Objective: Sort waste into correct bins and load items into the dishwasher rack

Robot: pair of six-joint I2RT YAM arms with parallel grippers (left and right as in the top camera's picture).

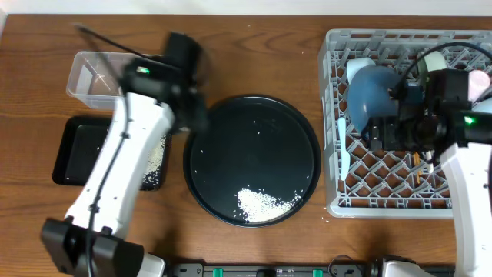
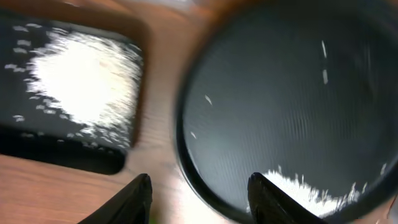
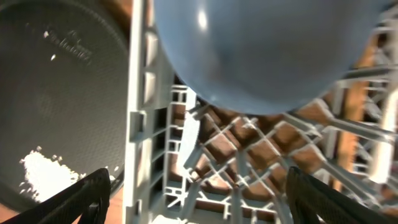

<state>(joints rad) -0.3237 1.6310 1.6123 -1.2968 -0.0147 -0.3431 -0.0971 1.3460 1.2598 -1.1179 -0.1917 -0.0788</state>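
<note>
While the left gripper (image 2: 202, 202) is held over the wooden table (image 2: 155, 124) at the rim of the round tray (image 2: 298, 81), its fingers are partly open and nothing is gripped between them. A spread of rice (image 2: 87, 81) is seen lying on the shallow black tray (image 2: 56, 146), which is set to the left of the round tray and apart from it. A pile of rice (image 1: 261, 204) is seen on the round tray near its front edge, with loose grains scattered across the middle. The clear tub (image 1: 88, 81) is placed just behind the black tray and is partly covered by the blurred left arm; its contents cannot be made out. At the right, the grey rack (image 1: 392, 201) is set beside the round tray, and the blue bowl (image 3: 261, 50) is lodged in the rack's left rear part, its rounded outside turned towards the right wrist camera. The right gripper (image 3: 205, 199) is poised above the rack's lattice floor just in front of the bowl, fingers parted and empty. A pink cup (image 1: 482, 81) is seen at the rack's far right edge.
</note>
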